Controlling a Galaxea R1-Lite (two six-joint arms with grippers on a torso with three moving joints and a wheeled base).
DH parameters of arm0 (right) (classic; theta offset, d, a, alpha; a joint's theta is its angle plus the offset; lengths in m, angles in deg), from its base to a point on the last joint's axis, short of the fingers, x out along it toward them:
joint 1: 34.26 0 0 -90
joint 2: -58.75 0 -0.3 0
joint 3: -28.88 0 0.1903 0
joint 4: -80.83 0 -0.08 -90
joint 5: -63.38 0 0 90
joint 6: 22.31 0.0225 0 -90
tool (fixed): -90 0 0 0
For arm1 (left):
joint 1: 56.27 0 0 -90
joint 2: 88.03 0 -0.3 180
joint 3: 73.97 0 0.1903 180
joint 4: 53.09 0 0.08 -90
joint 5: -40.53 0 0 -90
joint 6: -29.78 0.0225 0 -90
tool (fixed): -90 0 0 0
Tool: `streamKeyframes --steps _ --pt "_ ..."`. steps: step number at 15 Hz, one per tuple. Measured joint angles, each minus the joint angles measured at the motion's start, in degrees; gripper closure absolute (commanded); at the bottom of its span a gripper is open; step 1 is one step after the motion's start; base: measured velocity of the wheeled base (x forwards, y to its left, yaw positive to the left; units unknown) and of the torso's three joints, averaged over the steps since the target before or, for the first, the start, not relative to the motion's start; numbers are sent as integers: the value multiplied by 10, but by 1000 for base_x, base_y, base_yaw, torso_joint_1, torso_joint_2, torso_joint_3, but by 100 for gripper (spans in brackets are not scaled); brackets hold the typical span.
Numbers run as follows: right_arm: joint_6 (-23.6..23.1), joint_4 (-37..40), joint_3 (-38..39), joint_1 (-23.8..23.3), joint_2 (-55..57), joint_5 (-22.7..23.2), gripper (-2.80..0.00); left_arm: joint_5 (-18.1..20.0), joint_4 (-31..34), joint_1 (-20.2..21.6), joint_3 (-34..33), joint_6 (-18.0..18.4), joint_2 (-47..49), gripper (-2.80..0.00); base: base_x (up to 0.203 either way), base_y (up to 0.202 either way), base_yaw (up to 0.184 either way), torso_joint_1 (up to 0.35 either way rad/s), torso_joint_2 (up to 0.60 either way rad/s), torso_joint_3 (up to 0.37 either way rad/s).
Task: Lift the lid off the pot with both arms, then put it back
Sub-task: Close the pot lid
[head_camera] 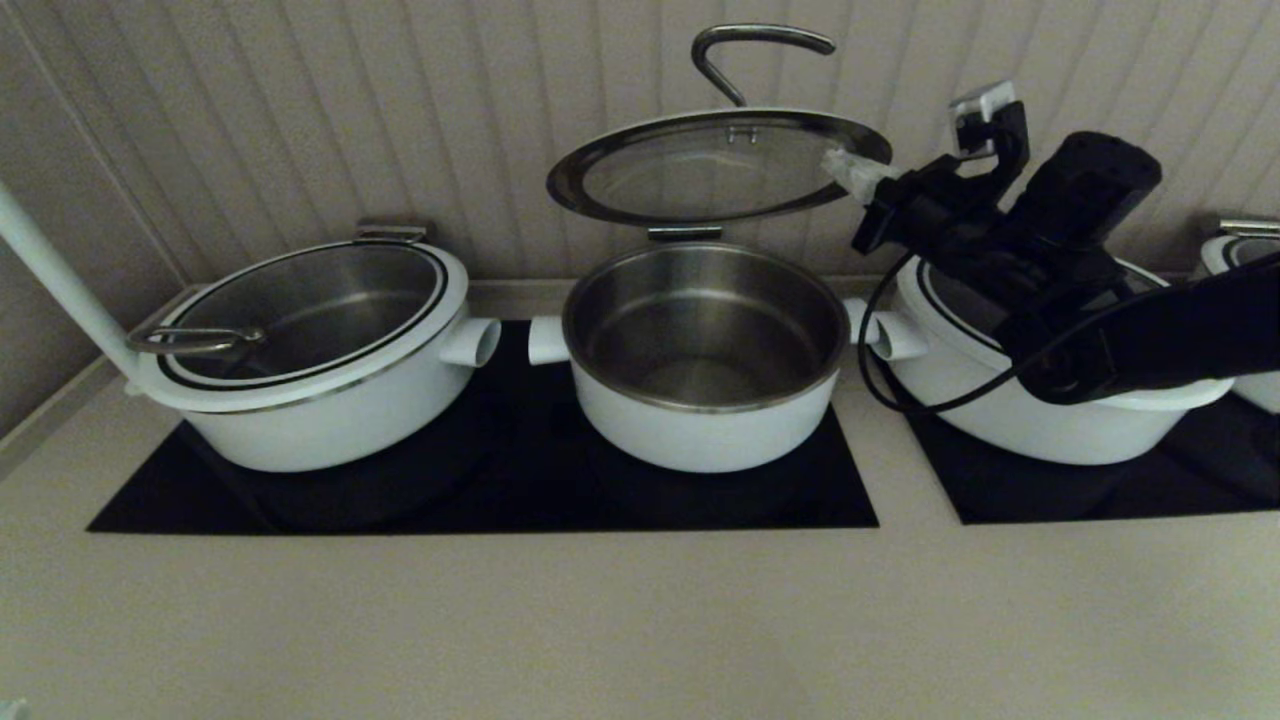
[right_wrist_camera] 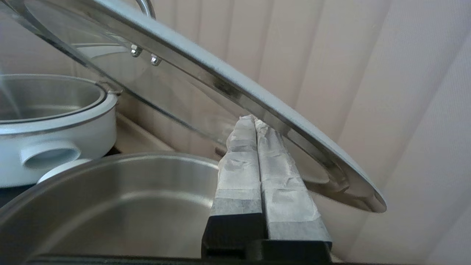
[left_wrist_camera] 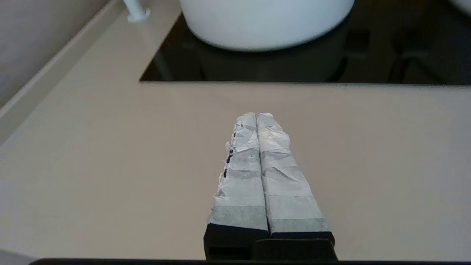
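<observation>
The pot [head_camera: 705, 390] stands in the middle, white with a steel inner bowl and a stub at each side. Its glass lid [head_camera: 715, 165] is raised on the rear hinge, tilted up against the wall, its curved handle on top. My right gripper [head_camera: 850, 172] is shut, its taped tips against the underside of the lid's [right_wrist_camera: 206, 88] right rim, holding nothing. In the right wrist view the gripper [right_wrist_camera: 252, 119] touches the steel rim above the pot's bowl [right_wrist_camera: 121, 206]. My left gripper [left_wrist_camera: 255, 116] is shut and empty, low over the beige counter, outside the head view.
A wider white pot [head_camera: 320, 360] with its lid down stands at the left, another [head_camera: 1040, 410] at the right under my right arm. A fourth [head_camera: 1245, 250] peeks in at the far right. Black cooktop panels [head_camera: 480, 500] lie under them. A white pole [head_camera: 55, 280] rises at the left.
</observation>
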Motion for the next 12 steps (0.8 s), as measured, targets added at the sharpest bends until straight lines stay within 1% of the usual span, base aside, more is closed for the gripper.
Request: streamKeyframes --steps 6,12 --pt "1 1 21 0 -20 3 0 0 6 0 0 0 0 0 0 0 0 0 0 0" --pt "1 2 59 0 -38 11 0 1 6 0 0 -1 1 0 0 0 0 0 0 0"
